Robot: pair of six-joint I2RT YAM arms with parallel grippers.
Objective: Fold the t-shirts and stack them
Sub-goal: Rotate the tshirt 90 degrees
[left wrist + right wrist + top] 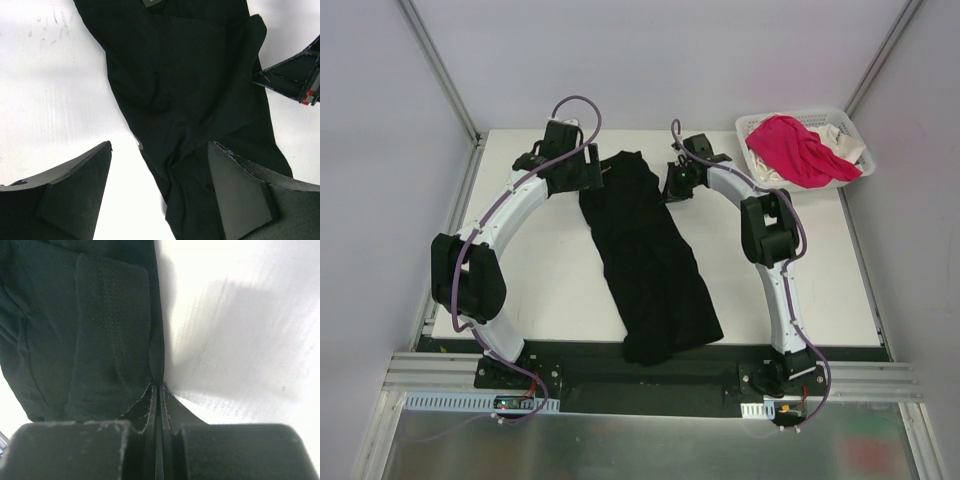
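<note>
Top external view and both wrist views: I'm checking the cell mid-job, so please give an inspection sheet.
Surface: white table, faint scuffs.
Job's things: black t-shirt lengthwise mid-table, hem over the near edge; pink t-shirt and white t-shirt bundled in the basket.
Clutter: white lattice basket, far right corner.
Grippers: left pincer open over the black shirt's left edge; right pincer shut on its right edge.
Cables: purple cables along both arms, no snag seen.
Surroundings: pale walls, metal frame; nothing else seen.
</note>
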